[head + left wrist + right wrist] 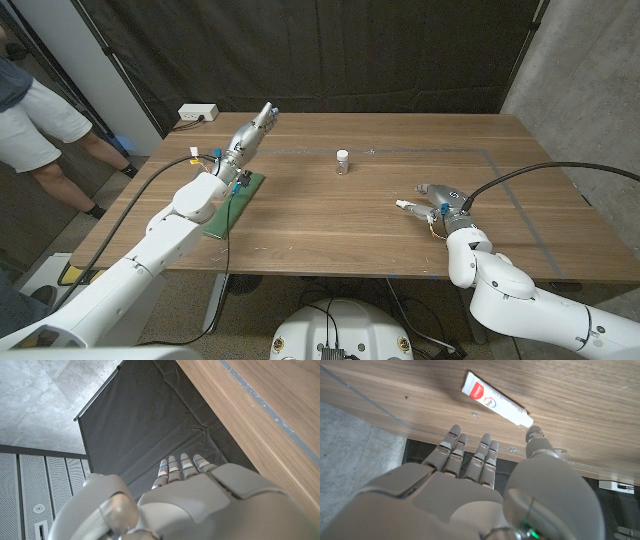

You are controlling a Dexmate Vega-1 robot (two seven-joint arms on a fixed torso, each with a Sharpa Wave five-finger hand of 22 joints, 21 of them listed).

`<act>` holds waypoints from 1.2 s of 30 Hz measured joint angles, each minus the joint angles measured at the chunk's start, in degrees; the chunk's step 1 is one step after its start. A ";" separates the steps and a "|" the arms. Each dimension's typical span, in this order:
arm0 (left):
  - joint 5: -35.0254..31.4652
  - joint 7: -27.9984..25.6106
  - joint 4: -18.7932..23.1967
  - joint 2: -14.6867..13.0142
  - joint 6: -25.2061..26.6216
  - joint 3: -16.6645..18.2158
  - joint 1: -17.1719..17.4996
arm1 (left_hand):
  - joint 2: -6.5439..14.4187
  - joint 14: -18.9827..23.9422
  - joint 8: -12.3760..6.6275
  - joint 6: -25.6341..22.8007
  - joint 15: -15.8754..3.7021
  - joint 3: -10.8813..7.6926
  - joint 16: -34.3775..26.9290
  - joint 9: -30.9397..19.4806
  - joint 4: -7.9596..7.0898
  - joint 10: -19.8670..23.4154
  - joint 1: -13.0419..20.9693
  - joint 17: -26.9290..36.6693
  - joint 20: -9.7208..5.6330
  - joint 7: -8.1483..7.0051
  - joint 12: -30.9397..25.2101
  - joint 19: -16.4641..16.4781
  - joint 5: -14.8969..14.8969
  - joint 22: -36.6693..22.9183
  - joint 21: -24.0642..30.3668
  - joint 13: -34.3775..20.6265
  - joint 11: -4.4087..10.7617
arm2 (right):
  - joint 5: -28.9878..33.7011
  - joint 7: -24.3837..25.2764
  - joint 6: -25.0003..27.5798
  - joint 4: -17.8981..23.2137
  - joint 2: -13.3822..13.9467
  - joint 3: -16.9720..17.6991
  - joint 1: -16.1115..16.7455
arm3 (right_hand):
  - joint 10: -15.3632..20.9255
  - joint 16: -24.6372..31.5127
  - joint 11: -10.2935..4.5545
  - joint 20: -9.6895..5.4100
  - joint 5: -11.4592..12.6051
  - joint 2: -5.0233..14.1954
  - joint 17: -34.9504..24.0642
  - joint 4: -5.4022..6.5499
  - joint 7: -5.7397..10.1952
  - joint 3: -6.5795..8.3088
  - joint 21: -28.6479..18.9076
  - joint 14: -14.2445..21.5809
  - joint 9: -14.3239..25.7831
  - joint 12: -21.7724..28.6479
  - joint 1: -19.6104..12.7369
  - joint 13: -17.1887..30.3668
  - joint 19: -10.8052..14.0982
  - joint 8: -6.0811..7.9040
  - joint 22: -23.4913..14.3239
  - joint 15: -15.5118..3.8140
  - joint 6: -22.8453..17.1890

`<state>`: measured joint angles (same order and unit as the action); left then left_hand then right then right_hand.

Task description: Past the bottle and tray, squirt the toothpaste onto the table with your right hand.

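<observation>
The toothpaste, a white tube with a red end, lies on the wooden table just in front of my right hand. The fingers are stretched out and hold nothing, and the thumb tip sits close to the tube's cap. In the head view the toothpaste lies at the left of my right hand, near the table's front right. A small white-capped bottle stands mid-table. A green tray lies under my left arm. My left hand is raised above it, fingers straight and empty.
Grey tape lines mark a rectangle on the table. A white power strip sits at the far left corner. A person stands beyond the table's left side. A black curtain hangs behind.
</observation>
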<state>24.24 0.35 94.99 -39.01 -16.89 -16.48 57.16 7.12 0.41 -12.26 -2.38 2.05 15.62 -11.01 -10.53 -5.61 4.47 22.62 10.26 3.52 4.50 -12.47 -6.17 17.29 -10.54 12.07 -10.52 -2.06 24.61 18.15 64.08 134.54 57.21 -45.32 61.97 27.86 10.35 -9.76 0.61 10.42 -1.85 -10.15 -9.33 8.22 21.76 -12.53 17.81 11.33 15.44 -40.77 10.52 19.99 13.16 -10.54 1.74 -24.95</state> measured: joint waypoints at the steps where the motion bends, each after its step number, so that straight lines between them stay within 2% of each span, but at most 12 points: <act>1: -0.11 -0.10 0.01 -0.01 0.16 -0.01 0.00 | 0.00 0.00 0.00 0.00 0.00 0.00 0.00 0.00 0.00 0.00 0.00 0.00 0.00 0.00 0.08 0.00 0.00 -0.02 0.00 0.00 0.00 | 0.06 0.06 0.22 -0.14 -0.02 -0.20 -0.10 | 0.00 0.00 0.00 0.00 0.00 -0.26 0.00 0.00 0.00 0.00 0.06 0.00 0.00 0.00 -0.26 0.00 0.00 -0.10 0.00 0.00 0.00; 5: -0.27 -0.11 0.02 -0.05 0.56 -0.22 -0.02 | 0.00 0.00 0.00 0.00 0.00 0.00 0.00 0.00 0.00 0.00 0.00 0.00 0.64 0.00 0.08 0.02 0.00 -0.02 0.00 0.00 0.00 | 0.30 0.13 0.88 -0.63 -0.07 -1.09 -0.64 | 0.00 0.00 0.00 0.00 0.00 -0.31 0.00 0.00 -0.01 0.00 0.11 0.00 0.00 -0.22 -0.31 0.00 0.00 -0.13 0.00 0.00 0.00; 15: -0.34 0.33 -0.81 0.31 0.42 -0.62 -0.51 | 0.29 0.00 0.22 0.01 0.00 0.00 0.00 0.00 0.00 0.00 0.32 0.00 0.92 0.00 0.08 -0.30 0.00 -0.01 0.00 0.00 0.00 | 0.99 -0.94 1.95 -1.73 -0.32 -3.35 -2.67 | 0.03 0.00 -0.02 0.00 0.00 -0.31 0.00 0.00 0.30 -0.01 0.11 0.00 0.00 -0.22 -0.30 0.00 0.01 -0.13 0.00 0.00 -0.32; 21: -0.34 0.69 -1.13 0.33 0.40 -0.80 -0.80 | -0.23 0.00 0.22 -0.19 0.00 0.00 -0.01 0.00 0.00 0.00 0.83 0.00 0.91 -0.20 0.08 -0.30 -0.30 -0.01 0.00 0.00 0.00 | 1.16 -1.38 2.02 -2.46 -0.61 -4.16 -3.61 | 0.72 0.00 -0.71 -0.02 0.00 -0.31 -0.14 0.32 0.71 0.31 0.11 0.46 0.00 -0.22 -0.76 0.00 0.03 -0.13 0.01 -0.46 -0.73; 27: -0.34 0.71 -1.21 0.32 0.40 -0.83 -0.86 | -0.22 0.00 0.22 -0.19 0.00 0.17 -0.01 0.00 -0.17 0.23 0.82 0.00 1.22 -0.20 0.08 -0.62 -0.45 -0.01 0.00 0.00 0.23 | 1.24 -1.30 1.68 -3.54 -1.14 -4.55 -4.01 | 1.27 0.48 -1.25 -0.42 0.44 -0.23 -0.13 0.08 1.33 0.55 -0.24 1.70 0.11 -0.22 -1.28 0.00 1.29 -0.13 0.01 -1.27 -1.36; 33: -0.41 0.32 -0.93 0.19 0.40 -0.69 -0.51 | 0.01 0.00 0.22 -0.19 0.00 0.17 -0.01 0.00 -0.17 0.42 0.59 0.00 1.22 -0.20 0.08 -0.62 -0.45 -0.01 0.00 0.00 0.42 | 1.83 -1.12 1.33 -4.36 -1.54 -5.19 -4.38 | 3.32 0.68 -2.07 -0.62 0.44 0.00 -0.13 0.24 2.24 0.71 -0.65 3.46 0.28 0.04 -1.51 0.00 2.33 1.27 0.01 -1.81 -5.08; 36: -0.45 0.14 -0.82 0.18 0.37 -0.60 -0.36 | 0.01 0.00 0.22 -0.19 0.00 0.17 -0.01 0.00 -0.17 0.42 0.59 0.00 1.22 -0.20 0.08 -0.62 -0.45 0.00 0.00 0.00 0.42 | 2.03 -1.11 1.26 -4.74 -1.71 -5.43 -4.47 | 4.41 0.90 -1.95 -0.92 0.44 -0.31 -0.13 0.41 2.47 0.88 -0.69 4.55 0.28 0.26 -1.82 0.00 3.22 1.59 0.01 -2.07 -6.45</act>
<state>23.79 0.49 94.17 -38.84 -16.52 -17.09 56.80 7.12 0.40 -12.04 -2.57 2.05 15.79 -11.02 -10.53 -5.78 4.89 23.21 10.26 4.74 4.30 -12.40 -6.78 16.84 -10.54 12.07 -10.52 -1.63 26.64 17.04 65.34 129.80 55.50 -50.75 57.50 32.27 11.25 -11.70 -0.31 10.86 -2.16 -10.28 -8.92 10.69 22.63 -13.23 22.36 11.61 15.70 -42.59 10.52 23.21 14.75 -10.53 -0.33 -31.40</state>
